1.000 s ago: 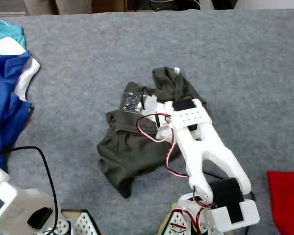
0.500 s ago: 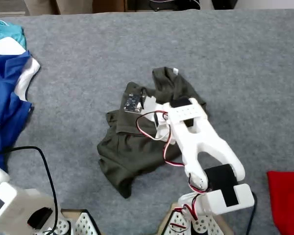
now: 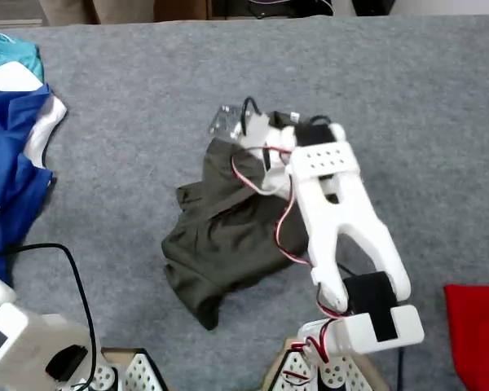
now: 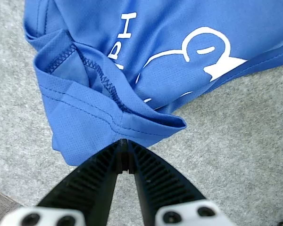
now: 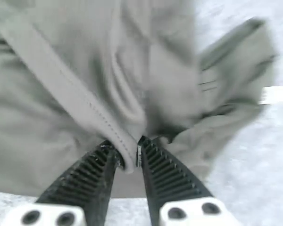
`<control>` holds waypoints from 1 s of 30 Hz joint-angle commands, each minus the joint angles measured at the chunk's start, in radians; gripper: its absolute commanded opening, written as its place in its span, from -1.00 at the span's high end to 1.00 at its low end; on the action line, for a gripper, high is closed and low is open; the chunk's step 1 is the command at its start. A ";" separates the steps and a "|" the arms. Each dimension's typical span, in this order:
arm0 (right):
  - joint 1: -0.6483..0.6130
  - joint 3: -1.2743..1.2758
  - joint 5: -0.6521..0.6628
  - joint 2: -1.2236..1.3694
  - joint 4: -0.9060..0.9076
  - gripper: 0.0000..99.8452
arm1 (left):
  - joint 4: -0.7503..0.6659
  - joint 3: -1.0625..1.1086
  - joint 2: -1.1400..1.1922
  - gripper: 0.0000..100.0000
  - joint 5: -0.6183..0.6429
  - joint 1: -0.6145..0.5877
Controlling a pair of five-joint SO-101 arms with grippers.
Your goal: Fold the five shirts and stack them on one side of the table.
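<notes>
Left edge of the table (image 3: 407, 98): blue shirt (image 3: 12, 163) heaped up, teal shirt (image 3: 8, 53) and what looks like a white shirt (image 3: 12, 77) beside it at the far corner, none folded as far as I can judge. My left tool (image 4: 125, 157) has its tips together on nothing, just beside the blue shirt's hem, which lies straight ahead of the tips. Centre: olive shirt (image 3: 220, 236) crumpled, long axis running from its far end diagonally back to near-left. My right tool (image 5: 127, 153) is clamped on a fold at that far end, so the bulk lies on my base's side of the pinch. Right arm is the nearer one for this shirt. Right edge: red shirt (image 3: 477, 334), well apart from both tools
</notes>
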 commanded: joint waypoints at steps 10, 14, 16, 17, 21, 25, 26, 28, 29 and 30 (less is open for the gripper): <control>0.013 -0.446 -0.014 0.002 0.104 0.90 | -0.006 -0.008 -0.016 0.96 -0.005 -0.005; 0.013 -0.562 -0.014 0.001 0.107 1.00 | -0.006 -0.008 -0.016 0.96 -0.005 -0.005; 0.013 -0.634 -0.014 0.001 0.138 0.99 | -0.006 -0.008 -0.016 0.96 -0.005 -0.005; 0.012 -0.677 -0.014 0.002 0.158 0.99 | -0.005 -0.008 -0.016 0.96 -0.005 -0.006; -0.007 -0.848 -0.014 0.002 0.239 0.99 | -0.005 -0.006 -0.016 0.96 -0.003 0.002; -0.031 -1.001 -0.014 0.002 0.316 0.99 | 0.003 0.000 -0.016 0.96 -0.003 0.035; -0.033 -1.029 -0.014 0.002 0.336 0.99 | 0.026 -0.006 -0.016 0.96 -0.003 0.048; -0.047 -1.081 -0.014 0.002 0.370 0.99 | 0.072 -0.009 -0.016 0.96 -0.003 0.091; -0.054 -1.101 -0.014 0.002 0.382 0.99 | 0.094 -0.008 -0.016 0.96 -0.003 0.118; -0.061 -1.119 -0.014 0.002 0.396 0.99 | 0.117 -0.008 -0.016 0.96 -0.002 0.147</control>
